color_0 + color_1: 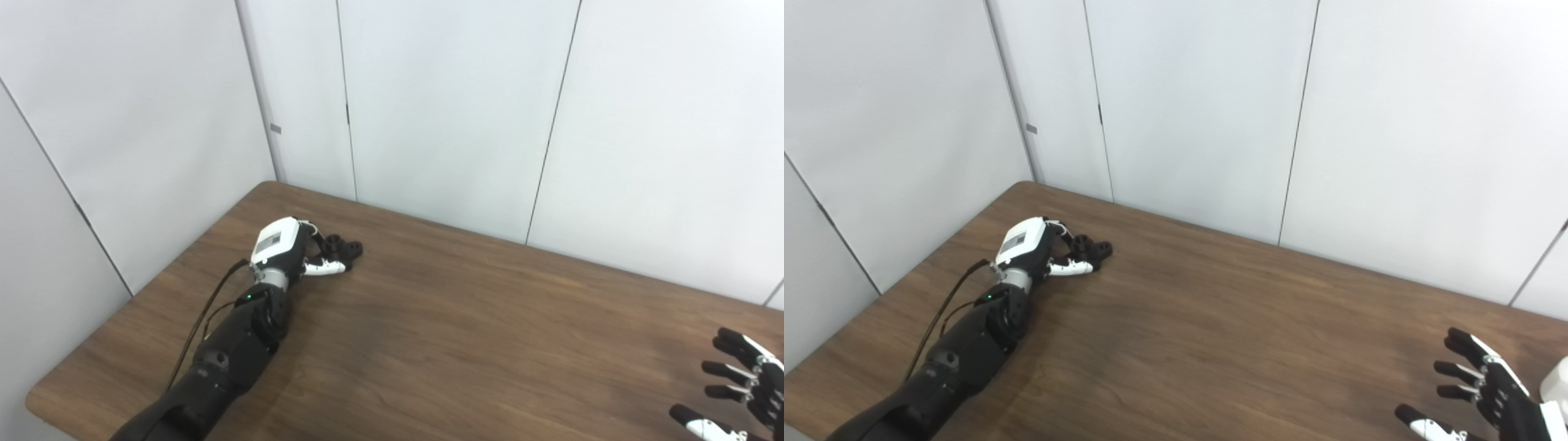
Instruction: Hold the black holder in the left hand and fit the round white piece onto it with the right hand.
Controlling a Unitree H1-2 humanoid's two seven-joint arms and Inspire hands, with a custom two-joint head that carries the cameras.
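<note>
The black holder [344, 247] lies on the wooden table [465, 331] near its far left corner. My left hand [293, 248] reaches it from the near side, with fingers curled over it and the black-tipped white thumb [324, 267] against its near side. At the bottom right, my right hand [1482, 392] hovers open with its fingers spread, holding nothing. A rounded white thing [1557, 378], cut off by the right edge of the right eye view, sits just right of that hand. It looks like the round white piece.
Pale wall panels [429, 110] stand close behind the table's far edge and along its left side. The left forearm [233, 349] lies across the table's near left part with a cable along it.
</note>
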